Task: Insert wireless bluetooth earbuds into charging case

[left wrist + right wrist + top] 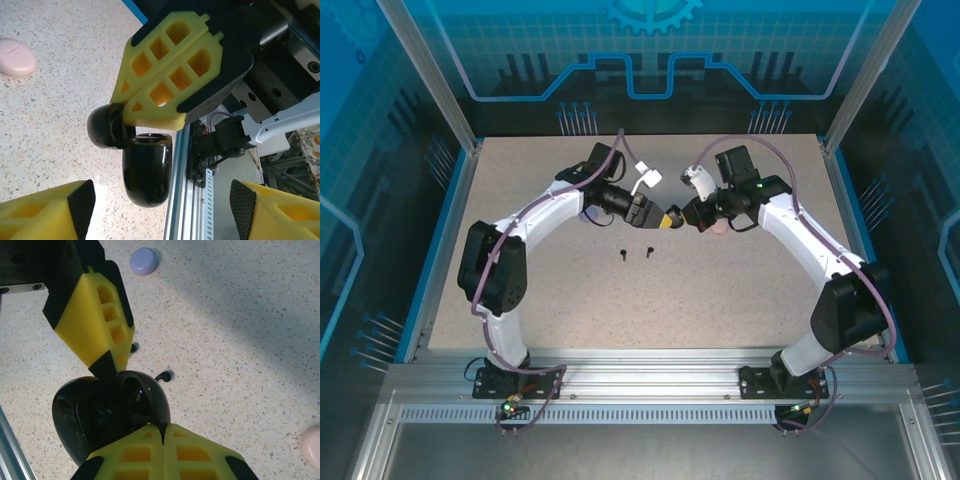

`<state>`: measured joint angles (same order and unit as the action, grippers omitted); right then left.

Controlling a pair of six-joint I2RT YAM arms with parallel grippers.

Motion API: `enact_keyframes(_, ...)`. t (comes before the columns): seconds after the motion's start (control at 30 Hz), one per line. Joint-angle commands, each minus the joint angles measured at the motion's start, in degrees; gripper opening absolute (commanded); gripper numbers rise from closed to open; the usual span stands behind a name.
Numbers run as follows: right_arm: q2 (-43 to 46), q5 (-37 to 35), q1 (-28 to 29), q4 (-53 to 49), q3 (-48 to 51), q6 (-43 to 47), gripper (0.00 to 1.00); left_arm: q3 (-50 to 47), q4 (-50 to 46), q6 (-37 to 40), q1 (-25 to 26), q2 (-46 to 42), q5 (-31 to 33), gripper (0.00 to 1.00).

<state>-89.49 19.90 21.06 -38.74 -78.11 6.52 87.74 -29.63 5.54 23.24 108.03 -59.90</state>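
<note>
The black charging case [146, 170] hangs open above the table, lid [104, 128] swung aside. My right gripper [163, 434] is shut on its rim, yellow fingers [170, 75] pressed together. My left gripper [162, 206] faces it with its jaws wide apart; the case body sits between and just beyond its pads [81, 200] without touching them. In the right wrist view one left finger [97, 320] has its black tip overlapping the case [100, 415]. Two black earbuds [623, 253] [648, 250] lie on the table below, also visible as earbuds [162, 376] [134, 346]. The two grippers meet mid-table: left gripper [656, 215], right gripper [680, 216].
A pale pink case [16, 56] lies shut on the speckled table, near the right arm [718, 228]. A lilac case [144, 261] lies farther off. The aluminium rail [186, 190] marks the table's near edge. Open tabletop lies around the black earbuds.
</note>
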Motion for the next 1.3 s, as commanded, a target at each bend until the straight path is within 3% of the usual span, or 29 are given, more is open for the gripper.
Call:
enact_keyframes(0.0,0.1,1.4,1.0,-1.6,-1.3,1.0,0.00,2.4,-3.8,2.3,-0.4,1.7,-2.8,0.73)
enact_keyframes(0.17,-0.2,1.5,1.7,-1.6,-1.6,1.0,0.00,3.7,-4.7,2.8,-0.4,2.8,-2.8,0.63)
enact_keyframes(0.47,-0.8,0.7,2.5,-2.1,-2.2,1.5,0.00,5.7,-7.7,4.8,-0.4,4.3,-3.9,0.55)
enact_keyframes(1.27,-1.3,0.4,2.9,-2.3,-3.2,1.5,0.00,7.1,-9.9,6.6,-0.4,5.3,-5.8,0.41)
